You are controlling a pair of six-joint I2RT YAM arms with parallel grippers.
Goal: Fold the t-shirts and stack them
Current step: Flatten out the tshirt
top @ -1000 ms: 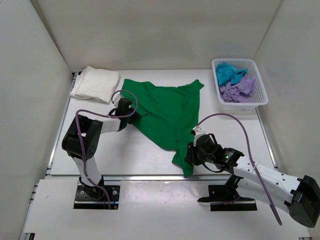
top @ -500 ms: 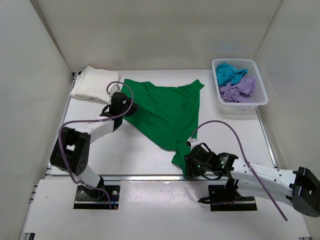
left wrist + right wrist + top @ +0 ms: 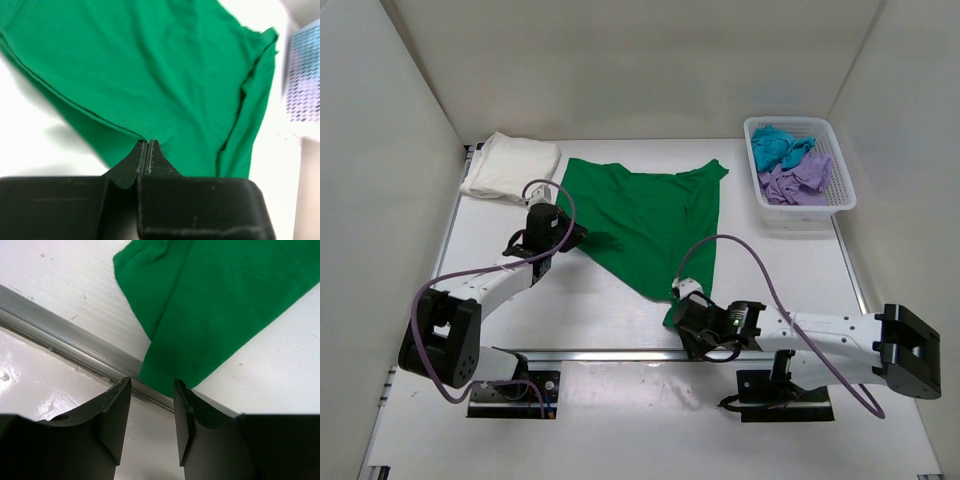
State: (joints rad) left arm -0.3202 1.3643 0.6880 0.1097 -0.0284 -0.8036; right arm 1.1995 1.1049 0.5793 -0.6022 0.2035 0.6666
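White table (image 3: 582, 300), green t-shirt (image 3: 650, 215) spread mid-table, cream-white t-shirt (image 3: 510, 168) far left, lattice basket (image 3: 805, 213) far right

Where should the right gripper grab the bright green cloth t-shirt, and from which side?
Grip the bright green t-shirt at its near corner, which lies flat and pointed beside the metal rail. Come low from the robot's side, where the open right gripper lines up with it; the left gripper pinches the left hem.
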